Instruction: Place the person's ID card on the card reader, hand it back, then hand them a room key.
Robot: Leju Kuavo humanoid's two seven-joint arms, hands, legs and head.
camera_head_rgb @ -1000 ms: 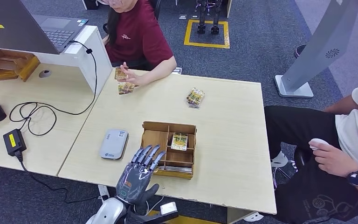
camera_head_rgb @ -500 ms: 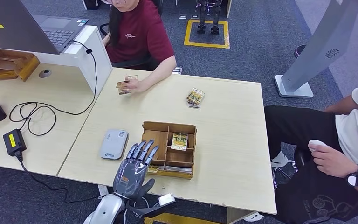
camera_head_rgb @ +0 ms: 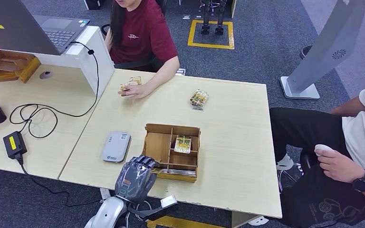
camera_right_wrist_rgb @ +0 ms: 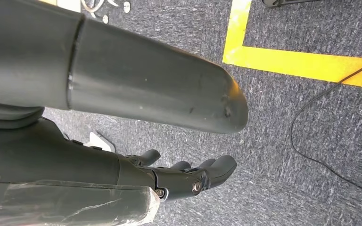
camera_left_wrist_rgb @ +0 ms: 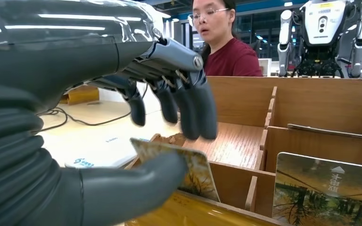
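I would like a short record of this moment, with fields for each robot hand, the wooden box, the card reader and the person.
left hand: at the near left corner of the wooden box, thumb under a room key card, fingers curled above it
right hand: hanging over the carpet, holding nothing
wooden box: divided; one card in the back right compartment
card reader: left of box, nothing on it
person: seated opposite, hand on cards
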